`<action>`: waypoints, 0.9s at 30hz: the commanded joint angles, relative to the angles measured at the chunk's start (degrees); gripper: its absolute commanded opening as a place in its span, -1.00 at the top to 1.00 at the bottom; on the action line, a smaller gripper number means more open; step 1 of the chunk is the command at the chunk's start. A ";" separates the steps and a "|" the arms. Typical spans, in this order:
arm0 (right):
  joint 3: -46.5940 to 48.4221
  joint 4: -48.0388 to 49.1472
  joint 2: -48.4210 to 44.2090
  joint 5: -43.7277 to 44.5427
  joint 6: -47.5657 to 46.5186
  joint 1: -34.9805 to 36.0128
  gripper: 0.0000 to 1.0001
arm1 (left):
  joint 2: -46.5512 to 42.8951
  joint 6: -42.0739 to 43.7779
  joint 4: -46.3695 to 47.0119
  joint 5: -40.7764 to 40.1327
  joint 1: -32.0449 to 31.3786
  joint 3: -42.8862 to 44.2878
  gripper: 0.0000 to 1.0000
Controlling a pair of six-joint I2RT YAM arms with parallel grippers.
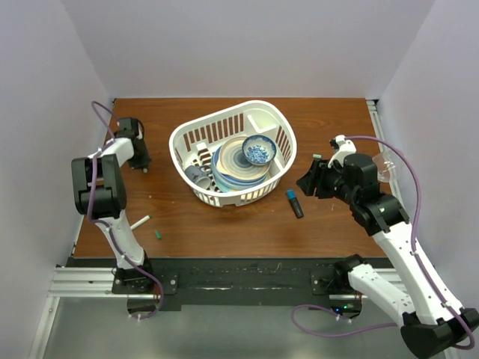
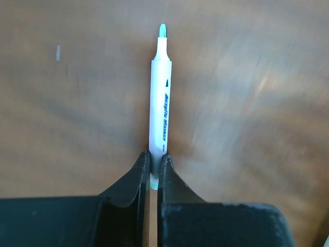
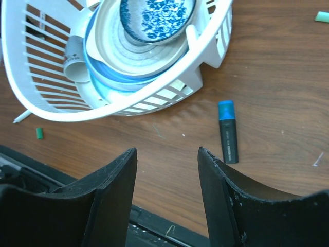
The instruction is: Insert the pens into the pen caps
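Observation:
My left gripper [image 2: 156, 157] is shut on the rear end of a white pen [image 2: 160, 103] with a pale green tip, which points away over the table. In the top view this gripper [image 1: 140, 161] is at the far left. A second white pen [image 1: 140, 221] lies near the left front, with a small dark green pen cap [image 1: 158, 234] beside it. The black marker with a blue end [image 3: 227, 132] lies right of the basket. My right gripper [image 3: 167, 151] hangs open over bare wood near that marker. A pale green cap [image 3: 322, 16] lies further back on the right.
A white slatted basket [image 1: 182, 142] holding stacked plates and a blue patterned bowl [image 1: 259, 152] stands at the table's middle. A black rail [image 1: 239, 273] runs along the front edge. White walls enclose the left, back and right sides.

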 commanded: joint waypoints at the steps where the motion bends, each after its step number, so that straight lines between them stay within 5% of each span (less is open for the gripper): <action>1: 2.65 2.27 -0.23 -4.54 2.00 -0.16 -0.10 | -8.21 -4.36 -2.01 -2.24 -0.38 -6.53 1.00; 12: 13.88 3.24 8.12 -10.33 4.54 -0.16 -0.10 | -29.40 -9.29 -1.65 4.07 -0.38 -11.90 1.00; 20: 21.36 15.28 17.60 -15.80 12.02 3.08 -0.11 | -45.22 -12.37 2.47 26.39 -2.22 -13.91 1.00; 27: 32.07 19.15 30.08 -10.52 12.55 15.82 -0.12 | -55.94 -17.54 16.42 46.44 -6.27 -24.37 1.00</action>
